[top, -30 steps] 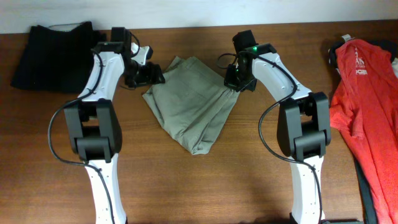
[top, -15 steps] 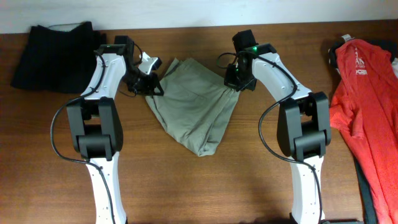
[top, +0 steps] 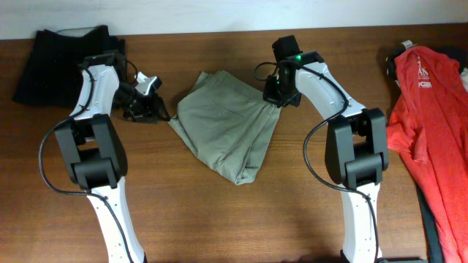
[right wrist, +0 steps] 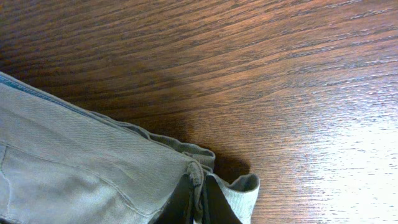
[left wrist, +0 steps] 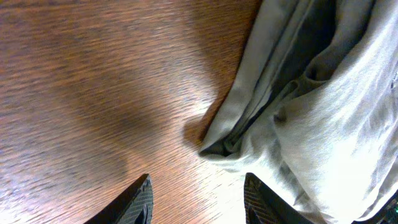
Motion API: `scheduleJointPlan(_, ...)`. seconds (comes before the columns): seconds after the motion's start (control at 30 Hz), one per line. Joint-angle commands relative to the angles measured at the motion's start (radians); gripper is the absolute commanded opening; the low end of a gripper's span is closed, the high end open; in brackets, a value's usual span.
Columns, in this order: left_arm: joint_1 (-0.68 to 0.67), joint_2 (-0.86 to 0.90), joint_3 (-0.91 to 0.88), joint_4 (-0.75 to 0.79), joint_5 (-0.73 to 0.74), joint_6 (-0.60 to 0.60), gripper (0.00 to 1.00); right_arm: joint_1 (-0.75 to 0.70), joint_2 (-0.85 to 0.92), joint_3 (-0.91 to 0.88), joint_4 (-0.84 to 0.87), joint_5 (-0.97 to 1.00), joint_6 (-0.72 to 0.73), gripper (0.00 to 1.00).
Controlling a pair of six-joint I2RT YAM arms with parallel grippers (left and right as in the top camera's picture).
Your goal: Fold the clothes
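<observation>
Khaki shorts [top: 228,128]: mid counter [top: 219,219], rumpled rough triangle. Narrow tip points toward the arm bases, wide edge toward the far side. Not yet a clean fold.
Left gripper [left wrist: 198,200]: fingers spread with nothing between them. It's low over bare wood just beside the shorts' left corner, not touching the cloth.
Left corner of shorts [left wrist: 217,148]: several layers bunched and overlapping, with edges stacked on each other.
Right gripper [right wrist: 198,200]: pressed together, pinching the hem at the shorts' far right corner. Cloth sits between the fingers.
Step (judged): get a grip on the left corner so both arms can stretch the wide edge flat before folding.
Do it well: slide in low along the wood with the fingers straddling the whole bunched corner, and close on all layers. The right side should hold firm without tugging, or the corner may drag away from the approach. Once both corners are held, pull them apart to tension the cloth, then lay it down.
Risk: catching only the top layer would let the rest sag and twist.
Red T-shirt [top: 431,109]: right edge of the counter, well apart, untouched.
Black garment [top: 62,58]: far left, well apart from the shorts, near the left arm. Route around it.
</observation>
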Motion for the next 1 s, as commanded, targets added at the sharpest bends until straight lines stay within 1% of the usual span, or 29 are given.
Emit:
scheduleJointPlan(0.0,-0.013,-0.023,0.008,0.017,0.0,0.035,0.47,-0.007,0.02,-0.005,-0.001,0.035,0.005,0.04)
scheduleJointPlan(0.2,-0.018,-0.023,0.006,0.028,-0.003,0.016,0.47,-0.007,0.02,-0.005,-0.001,0.035,0.005,0.04)
scheduleJointPlan(0.27,-0.027,-0.023,-0.005,0.033,-0.019,-0.023,0.46,-0.007,0.02,-0.005,-0.001,0.035,0.005,0.04)
scheduleJointPlan(0.5,-0.128,-0.022,-0.069,0.072,-0.255,-0.183,0.46,-0.007,0.02,-0.005,-0.001,0.035,0.005,0.04)
scheduleJointPlan(0.57,-0.141,-0.022,-0.069,0.072,-0.3,-0.222,0.45,-0.007,0.02,-0.005,-0.001,0.035,0.005,0.04)
scheduleJointPlan(0.7,-0.145,-0.022,-0.069,0.07,-0.315,-0.245,0.24,-0.007,0.02,-0.005,-0.001,0.035,0.005,0.04)
scheduleJointPlan(0.77,-0.145,-0.022,-0.069,0.07,-0.315,-0.248,0.06,-0.007,0.02,-0.005,-0.001,0.035,0.005,0.04)
scheduleJointPlan(0.8,-0.145,-0.022,-0.069,0.071,-0.315,-0.248,0.01,-0.007,0.02,-0.005,-0.001,0.035,0.005,0.04)
scheduleJointPlan(0.83,-0.145,-0.022,-0.069,0.07,-0.324,-0.248,0.01,-0.007,0.02,-0.005,-0.001,0.035,0.005,0.04)
scheduleJointPlan(0.87,-0.145,-0.023,-0.068,0.067,-0.372,-0.271,0.01,-0.007,0.02,-0.005,-0.001,0.035,0.005,0.04)
scheduleJointPlan(0.93,-0.143,-0.024,-0.064,0.031,-0.578,-0.398,0.0,-0.007,0.02,-0.005,-0.001,0.041,0.006,0.04)
scheduleJointPlan(0.97,-0.144,-0.024,-0.063,0.016,-0.637,-0.436,0.0,-0.007,0.02,-0.005,-0.002,0.053,0.006,0.04)
